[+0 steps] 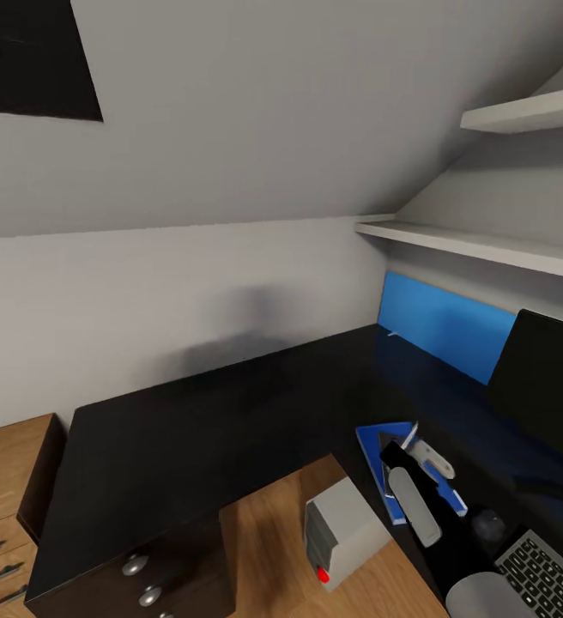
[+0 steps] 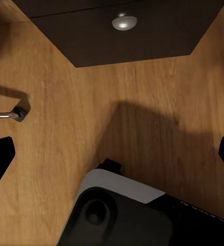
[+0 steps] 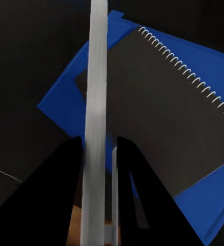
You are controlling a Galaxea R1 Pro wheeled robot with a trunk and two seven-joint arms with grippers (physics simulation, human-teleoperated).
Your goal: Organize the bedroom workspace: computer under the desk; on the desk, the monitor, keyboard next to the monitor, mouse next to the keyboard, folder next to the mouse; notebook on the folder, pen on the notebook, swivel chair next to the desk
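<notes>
While the right gripper [image 3: 99,154] has its jaws clamped on the grey pen [image 3: 95,118], it holds it above the notebook [image 3: 158,113], which lies on the blue folder [image 3: 65,97] near the table's [image 1: 230,403] front edge. The left gripper's [image 2: 112,154] jaws are wide apart above the wood floor [image 2: 65,92].

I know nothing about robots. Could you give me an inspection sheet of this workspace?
Surface: black L-shaped desk, mostly bare.
Job's things: dark spiral notebook lies on flat blue folder; grey keyboard and dark monitor on desk; grey box computer on floor beside desk.
Clutter: nothing seen.
Grippers: right end effector shut on pale grey pen, over the notebook; left end effector open, over wooden floor.
Cables: nothing seen.
Surroundings: white wall shelves, sloped ceiling, dark drawers with metal knobs.
</notes>
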